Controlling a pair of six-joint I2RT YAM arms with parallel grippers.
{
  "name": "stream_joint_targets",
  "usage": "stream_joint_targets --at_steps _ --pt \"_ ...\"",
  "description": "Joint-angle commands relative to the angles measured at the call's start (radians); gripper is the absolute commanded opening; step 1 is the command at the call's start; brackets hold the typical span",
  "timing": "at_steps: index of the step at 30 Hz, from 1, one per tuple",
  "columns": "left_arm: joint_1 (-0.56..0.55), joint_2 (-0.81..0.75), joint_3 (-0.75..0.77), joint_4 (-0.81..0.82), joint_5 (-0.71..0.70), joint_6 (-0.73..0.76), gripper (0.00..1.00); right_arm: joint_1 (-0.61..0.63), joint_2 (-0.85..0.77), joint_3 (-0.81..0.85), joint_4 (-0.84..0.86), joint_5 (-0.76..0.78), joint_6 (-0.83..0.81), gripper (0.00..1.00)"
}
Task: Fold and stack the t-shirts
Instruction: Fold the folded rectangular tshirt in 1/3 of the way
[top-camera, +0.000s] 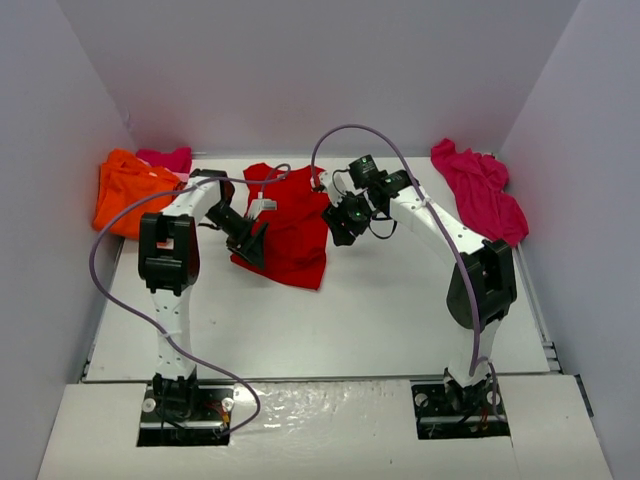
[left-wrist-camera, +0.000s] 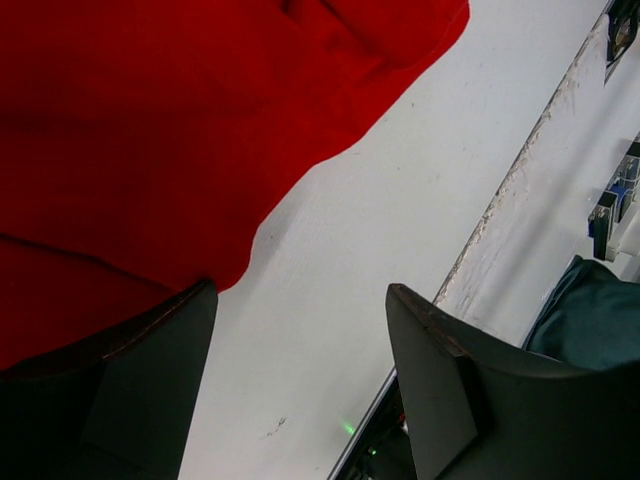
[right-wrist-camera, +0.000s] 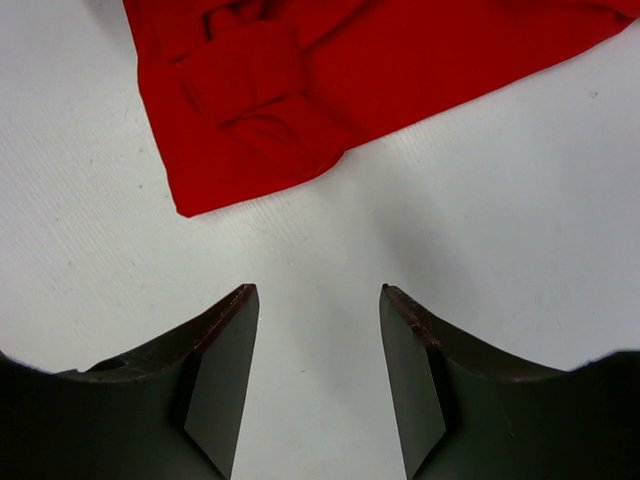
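Observation:
A red t-shirt (top-camera: 292, 228) lies crumpled in the middle of the white table (top-camera: 380, 310). My left gripper (top-camera: 252, 243) hovers over its left edge. In the left wrist view that gripper (left-wrist-camera: 300, 290) is open, with bare table between its fingers and the red t-shirt (left-wrist-camera: 150, 130) by the left finger. My right gripper (top-camera: 345, 218) hangs at the shirt's right edge. It is open (right-wrist-camera: 316, 290) over bare table, and a folded corner of the red t-shirt (right-wrist-camera: 260, 100) lies just ahead. An orange t-shirt (top-camera: 125, 192) and a pink one (top-camera: 166, 158) sit at the back left. A magenta t-shirt (top-camera: 482, 190) lies at the back right.
White walls close in the table at the back and on both sides. A purple cable (top-camera: 120, 270) loops off each arm. The table's front edge strip (left-wrist-camera: 500, 200) runs well away from the left gripper.

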Motion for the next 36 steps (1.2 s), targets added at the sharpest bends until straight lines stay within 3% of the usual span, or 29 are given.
stream_joint_targets --at_steps 1,36 --pt "0.005 -0.023 0.065 -0.035 0.001 -0.007 0.65 -0.004 -0.061 -0.001 0.019 0.003 0.005 0.49" --pt "0.023 -0.005 -0.004 0.031 -0.040 -0.059 0.65 -0.003 -0.031 -0.005 0.036 -0.018 0.007 0.49"
